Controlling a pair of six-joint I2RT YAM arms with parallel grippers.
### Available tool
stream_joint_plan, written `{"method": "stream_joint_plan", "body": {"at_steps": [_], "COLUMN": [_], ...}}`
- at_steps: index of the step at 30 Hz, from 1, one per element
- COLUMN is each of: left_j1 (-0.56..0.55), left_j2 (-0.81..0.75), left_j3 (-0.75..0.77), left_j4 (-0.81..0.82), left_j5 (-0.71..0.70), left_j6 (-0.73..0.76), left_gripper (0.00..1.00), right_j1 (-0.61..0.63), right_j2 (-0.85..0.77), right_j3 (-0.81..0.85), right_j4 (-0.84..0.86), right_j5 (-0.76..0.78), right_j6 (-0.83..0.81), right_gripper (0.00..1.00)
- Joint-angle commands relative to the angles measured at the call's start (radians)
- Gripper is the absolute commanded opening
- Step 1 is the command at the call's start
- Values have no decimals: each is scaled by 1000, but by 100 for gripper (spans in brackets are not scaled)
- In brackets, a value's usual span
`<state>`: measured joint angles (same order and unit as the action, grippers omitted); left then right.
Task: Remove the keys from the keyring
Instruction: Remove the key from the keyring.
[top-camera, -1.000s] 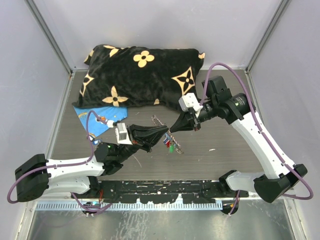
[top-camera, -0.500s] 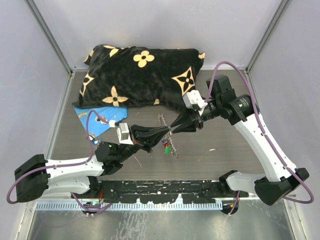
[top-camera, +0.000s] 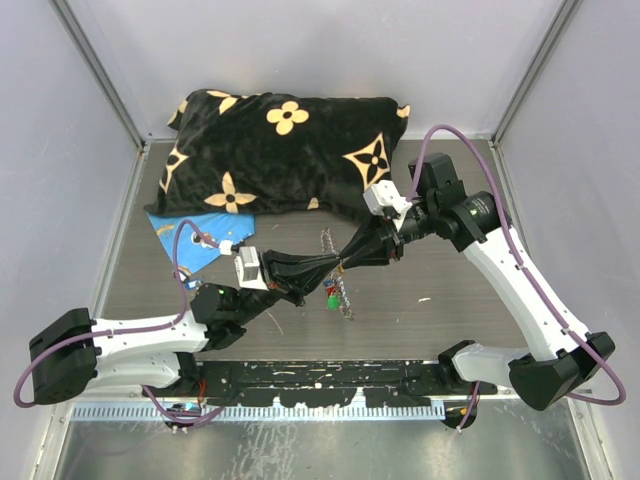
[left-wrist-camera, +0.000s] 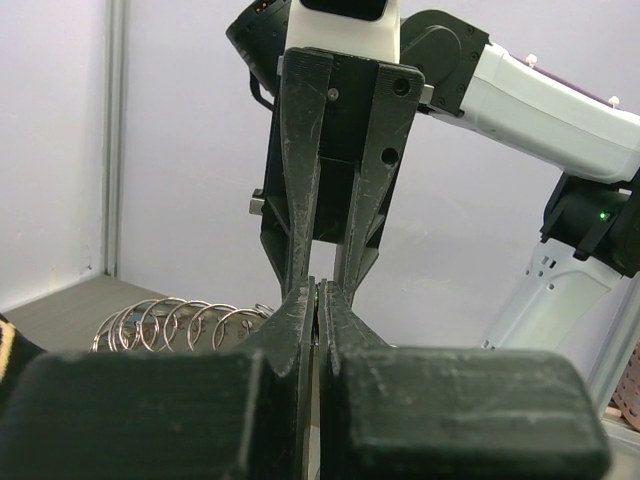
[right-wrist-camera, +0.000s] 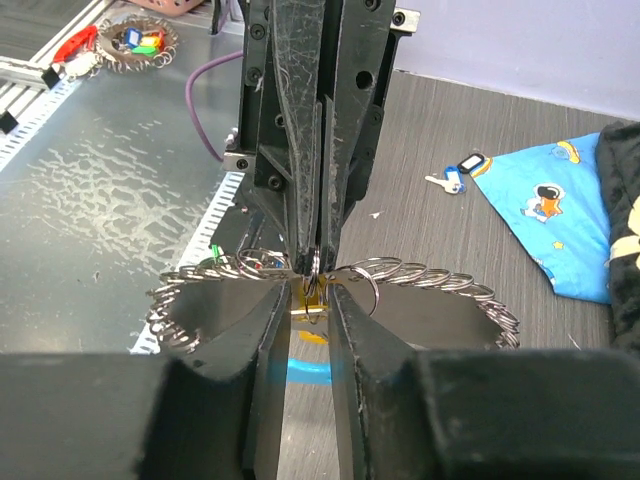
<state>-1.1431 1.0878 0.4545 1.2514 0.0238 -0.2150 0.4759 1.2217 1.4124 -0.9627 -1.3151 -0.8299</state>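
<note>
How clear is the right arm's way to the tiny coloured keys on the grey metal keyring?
Likely clear, yes: the right claw is at the keyring, which the left claw pinches, and the keys dangle just below it, nothing between.

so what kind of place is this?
Likely a lab test cell: plain panel walls box in a grey table, a left arm and right arm are bolted to its near edge, and the flowered pillow looks like a prop.

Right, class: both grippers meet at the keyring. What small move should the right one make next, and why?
Probably close the right gripper on the small yellow piece between its parted jaws. The left gripper, shut, pinches the keyring, so the ring looks steadied for a pull.
</note>
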Motion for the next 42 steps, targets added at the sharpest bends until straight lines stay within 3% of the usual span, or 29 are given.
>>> {"method": "stream_joint_plan", "body": {"at_steps": [1,9,13,19,22,25,26,30,35,42], "left_j1": [6,7,12,33,65,79,80,80,81,97], "left_j2": [-3,0,2,-12,-105,-249,-290,-355,-260,-14], "left_j3": [53,54,53,22,-27,-14,15,69,95,117], "left_j4": [90,95,99,93,10,-308,-480,-789,-830,-555], "left_j5": [5,7,13,2,-2,23,33,60,119,217], "left_j6": [17,16,13,5,11,61,93,235,425,570], "left_gripper": [0,0,0,2,30,51,57,65,56,39], "right_j1": [1,12,13,14,15,18,21,59,151,216], "right_j2": [-6,-2,1,-6,-14,-14,-10,26,70,123], "right_j3": [-6,-19,-18,15,44,64,69,94,123,135], "right_j4": [48,67,66,9,-71,-140,-161,-197,-238,-257], "right_j5": [-52,-35,-28,54,216,382,454,688,872,935], "right_j6": [28,41,37,-3,-92,-154,-165,-175,-221,-272], "right_gripper": [27,20,2,1,0,1,1,1,1,1]}}
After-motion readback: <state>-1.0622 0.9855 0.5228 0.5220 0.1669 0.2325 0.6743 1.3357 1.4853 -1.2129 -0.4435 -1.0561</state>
